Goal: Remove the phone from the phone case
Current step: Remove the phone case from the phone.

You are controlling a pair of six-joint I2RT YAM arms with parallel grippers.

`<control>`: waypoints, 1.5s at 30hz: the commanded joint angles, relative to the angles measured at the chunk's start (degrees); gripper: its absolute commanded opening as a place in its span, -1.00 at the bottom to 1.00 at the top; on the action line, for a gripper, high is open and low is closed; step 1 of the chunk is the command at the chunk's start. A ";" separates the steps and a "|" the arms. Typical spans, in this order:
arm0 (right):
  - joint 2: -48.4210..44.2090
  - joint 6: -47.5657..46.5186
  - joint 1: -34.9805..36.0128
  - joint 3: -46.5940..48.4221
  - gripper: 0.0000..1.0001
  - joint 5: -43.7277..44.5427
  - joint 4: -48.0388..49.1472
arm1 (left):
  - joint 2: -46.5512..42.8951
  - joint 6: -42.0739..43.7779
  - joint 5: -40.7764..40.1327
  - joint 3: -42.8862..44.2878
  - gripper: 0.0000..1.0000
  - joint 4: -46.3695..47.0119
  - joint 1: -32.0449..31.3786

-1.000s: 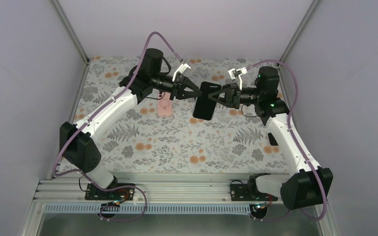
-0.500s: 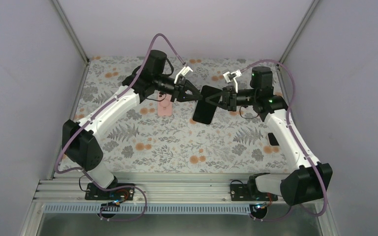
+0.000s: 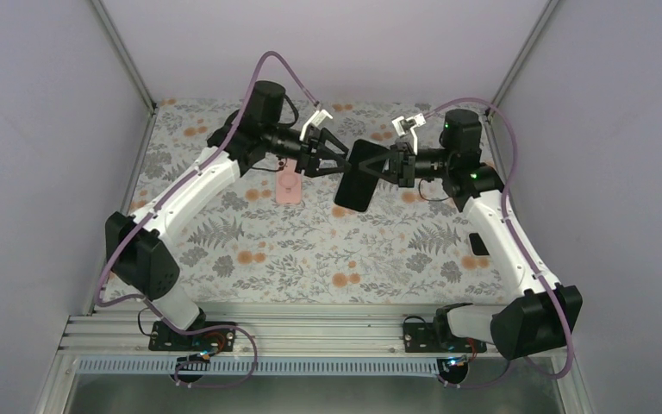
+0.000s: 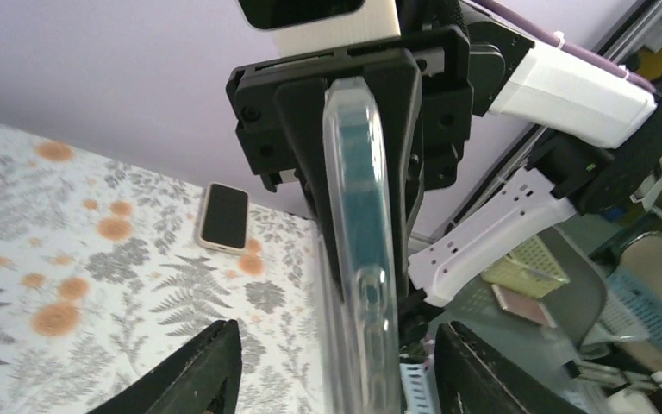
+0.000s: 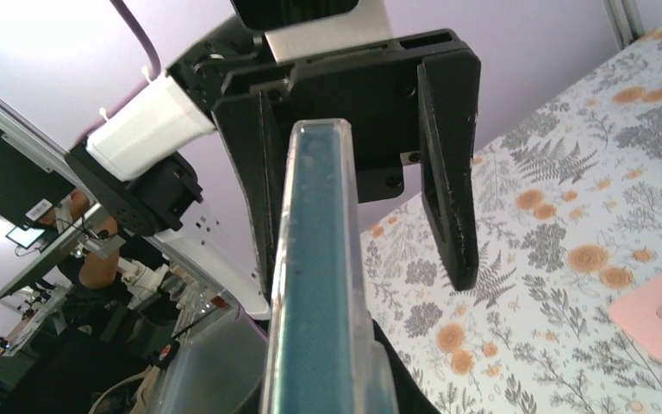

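The phone [image 3: 355, 177], dark teal and still inside its clear phone case [image 4: 364, 250], hangs in the air above the middle of the table. My right gripper [image 3: 379, 166] is shut on its right side. In the right wrist view the phone [image 5: 321, 285] runs edge-on up the frame and hides my own fingers. My left gripper [image 3: 334, 160] is open just left of the phone. Its two black fingers [image 4: 211, 371] stand either side of the case's edge with a gap on both sides.
A pink case with a ring holder [image 3: 290, 185] lies on the floral cloth below the left gripper and shows as well in the right wrist view [image 5: 659, 310]. A second phone in a pale case [image 3: 477, 244] lies near the right wall.
My left gripper has gone from shut to open at the phone's left edge. The right gripper has closed on the phone.
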 commanded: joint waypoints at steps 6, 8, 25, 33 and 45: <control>-0.51 19.26 -2.24 2.97 -0.92 -3.32 22.32 | -6.84 1.12 0.85 -3.97 0.19 3.27 2.41; -0.08 21.11 -3.02 3.87 -0.92 -3.70 23.97 | -7.97 -0.90 1.90 -6.22 0.19 5.58 2.77; 0.69 43.06 -5.96 0.83 -0.92 -3.86 43.35 | -8.16 -10.19 -1.07 -10.63 0.04 13.38 2.27; 0.03 43.94 -6.01 0.20 -0.92 -4.14 44.42 | -8.20 -10.24 -2.90 -10.83 -0.02 12.99 2.17; 0.03 42.47 -6.00 0.30 -0.92 -3.88 43.22 | -8.66 -12.18 2.23 -12.01 0.06 16.86 2.13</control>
